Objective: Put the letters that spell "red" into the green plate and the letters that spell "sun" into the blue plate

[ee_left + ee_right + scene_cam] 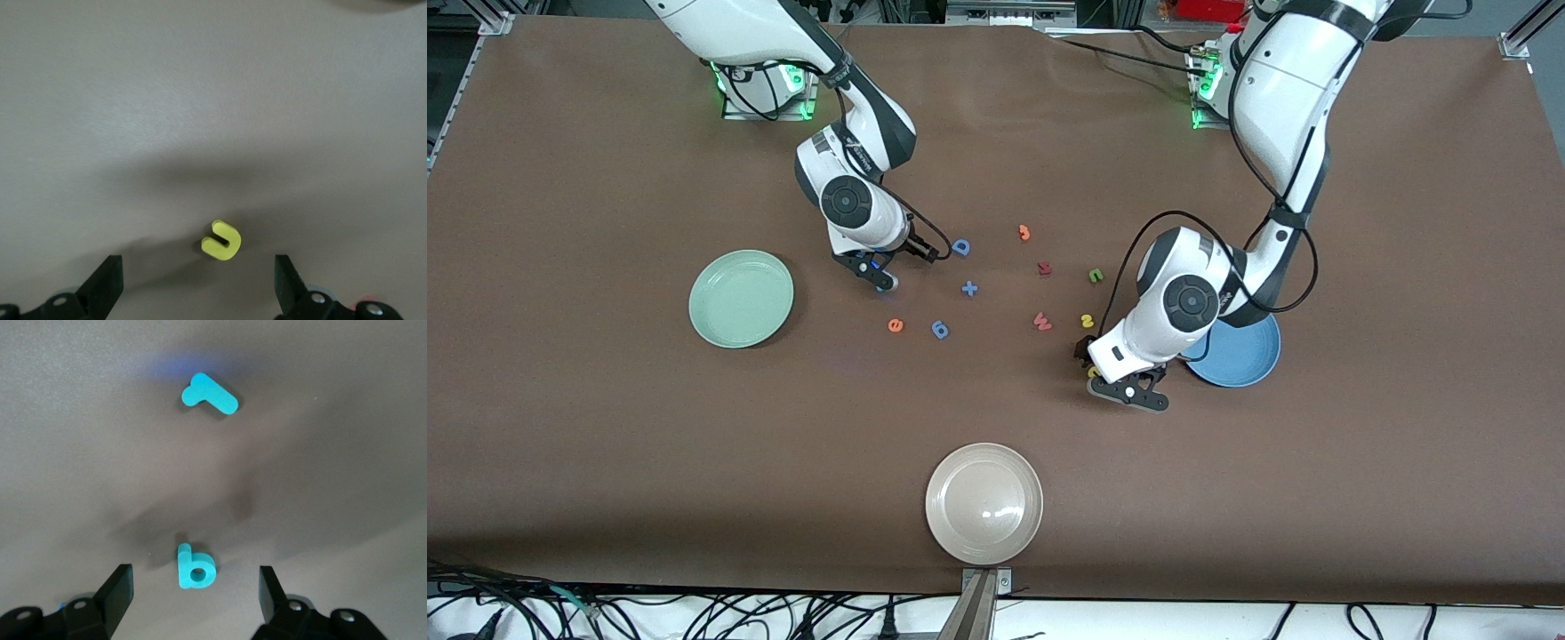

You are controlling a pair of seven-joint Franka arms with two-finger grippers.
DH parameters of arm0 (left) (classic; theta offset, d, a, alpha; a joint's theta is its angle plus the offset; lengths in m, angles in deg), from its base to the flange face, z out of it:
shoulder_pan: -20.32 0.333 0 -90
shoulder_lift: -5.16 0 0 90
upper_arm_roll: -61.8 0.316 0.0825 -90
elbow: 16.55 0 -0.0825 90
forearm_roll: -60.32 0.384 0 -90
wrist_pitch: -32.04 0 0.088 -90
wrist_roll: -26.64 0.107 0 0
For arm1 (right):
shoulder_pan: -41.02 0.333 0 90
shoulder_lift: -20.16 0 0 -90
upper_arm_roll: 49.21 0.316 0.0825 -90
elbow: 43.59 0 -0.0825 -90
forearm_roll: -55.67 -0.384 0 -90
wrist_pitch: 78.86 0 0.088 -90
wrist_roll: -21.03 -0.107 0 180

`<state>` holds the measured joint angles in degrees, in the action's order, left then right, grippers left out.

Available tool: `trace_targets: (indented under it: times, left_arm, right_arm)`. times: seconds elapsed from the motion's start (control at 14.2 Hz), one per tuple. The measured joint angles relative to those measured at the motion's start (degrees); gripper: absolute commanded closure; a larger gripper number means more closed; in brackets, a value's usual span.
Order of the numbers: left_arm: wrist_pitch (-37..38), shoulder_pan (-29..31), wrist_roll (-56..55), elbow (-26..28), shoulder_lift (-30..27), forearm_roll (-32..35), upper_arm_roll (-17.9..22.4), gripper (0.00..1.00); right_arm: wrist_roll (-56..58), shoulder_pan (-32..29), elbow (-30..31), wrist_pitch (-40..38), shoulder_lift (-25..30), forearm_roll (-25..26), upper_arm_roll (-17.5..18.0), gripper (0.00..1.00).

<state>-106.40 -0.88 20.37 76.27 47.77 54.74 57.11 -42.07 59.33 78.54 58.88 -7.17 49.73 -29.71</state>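
Right now we have both arms working at once, each low over its own cluster of letters. Our left gripper (1092,363) hangs just above the table beside the blue plate (1249,360), fingers spread fully apart with nothing between them. In the left wrist view the yellow "u" (221,240) lies flat on the table, centred in the gap between the two fingers (107,283), so we judge this pose to be the line-up for a straight pinch. That plate sits close by, which should make the carry short.

Our right gripper (882,281) is down near the table between the green plate (741,298) and the scatter of letters. Its fingers stand apart and empty too, though we judge they may be starting to narrow. In the right wrist view the teal "b" (195,567) rests on the table between the fingers (119,595), with the teal "r" (209,395) lying a little way off, clear of the grip.

Both plates are bare, so none of the sorting is done. The orange "e" (895,325) lies nearer the front camera than the right gripper, beside the blue "6"-like piece (940,330). The yellow "s" (1087,320) and green "n" (1096,276) wait by the left arm's wrist. The blue capital "D" (960,247), the blue plus sign (969,288), the dark red letters (1041,321) and the beige plate (984,503) are not ours to move.
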Motion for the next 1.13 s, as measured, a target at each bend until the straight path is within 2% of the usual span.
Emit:
trace_targets:
  times: [0.14, 0.21, 0.35, 0.42, 0.85, 1.13]
  left_arm:
    - [-2.0, -0.6, 0.0, 0.0, 1.3, 0.0, 0.0, 0.03]
    - [-2.4, -0.7, 0.0, 0.0, 1.7, 0.0, 0.0, 0.1]
    - [-2.7, -0.8, 0.0, 0.0, 2.1, 0.0, 0.0, 0.35]
    - [-2.7, -0.8, 0.0, 0.0, 2.2, 0.0, 0.0, 0.44]
    - [-2.8, -2.0, 0.0, 0.1, 2.5, 0.0, 0.2, 0.56]
    - [-2.8, -2.2, 0.0, 0.1, 2.4, 0.0, 0.2, 0.61]
  right_arm:
    - [0.0, 0.0, 0.0, 0.3, -0.6, 0.0, 0.0, 0.24]
    - [0.0, 0.0, 0.0, 0.3, -0.8, 0.0, 0.0, 0.28]
    - [0.0, 0.0, 0.0, 0.4, -0.8, 0.0, 0.0, 0.38]
    - [0.0, 0.0, 0.0, 0.4, -0.8, 0.0, 0.0, 0.46]
    - [0.0, 0.0, -0.1, 0.4, -0.8, 0.0, 0.0, 0.95]
    - [0.0, 0.0, -0.6, 0.4, -0.6, 0.0, 0.0, 1.0]
